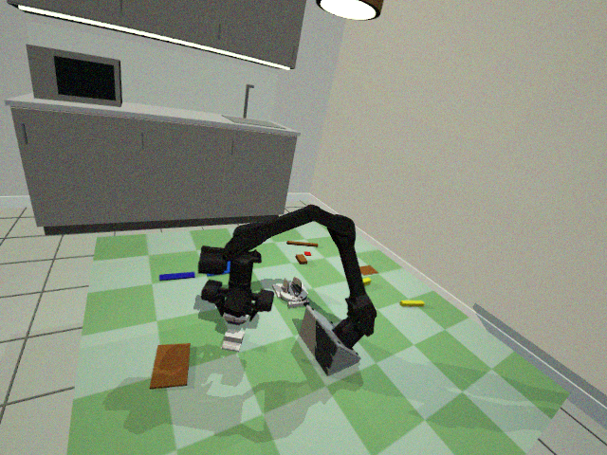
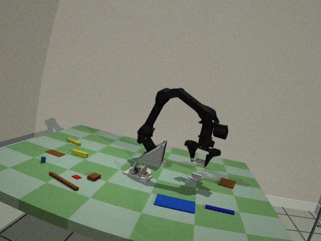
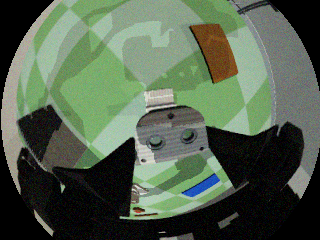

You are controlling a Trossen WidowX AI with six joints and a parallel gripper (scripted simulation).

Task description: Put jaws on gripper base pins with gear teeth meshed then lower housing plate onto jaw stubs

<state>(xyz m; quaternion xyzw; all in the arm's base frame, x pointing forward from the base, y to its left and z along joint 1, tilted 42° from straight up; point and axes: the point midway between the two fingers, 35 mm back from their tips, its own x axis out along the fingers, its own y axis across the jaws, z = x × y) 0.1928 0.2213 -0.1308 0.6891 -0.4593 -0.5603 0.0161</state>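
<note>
The gripper [image 1: 236,318] [image 2: 199,161] [image 3: 168,135] holds the plate [image 2: 198,161] [image 3: 172,134] up above the desk [image 1: 407,401] [image 2: 109,207] [image 3: 110,90]. Next to the plate, but lower, a small white block [image 1: 233,339] [image 2: 196,176] [image 3: 159,97] sits on the desk. The white base [image 1: 294,297] [image 2: 137,174], with two jaws standing on it, is apart from the plate.

Housing plate [image 2: 198,161] [image 3: 171,135] above table [image 1: 342,416] [image 2: 109,205] [image 3: 110,95]
</note>
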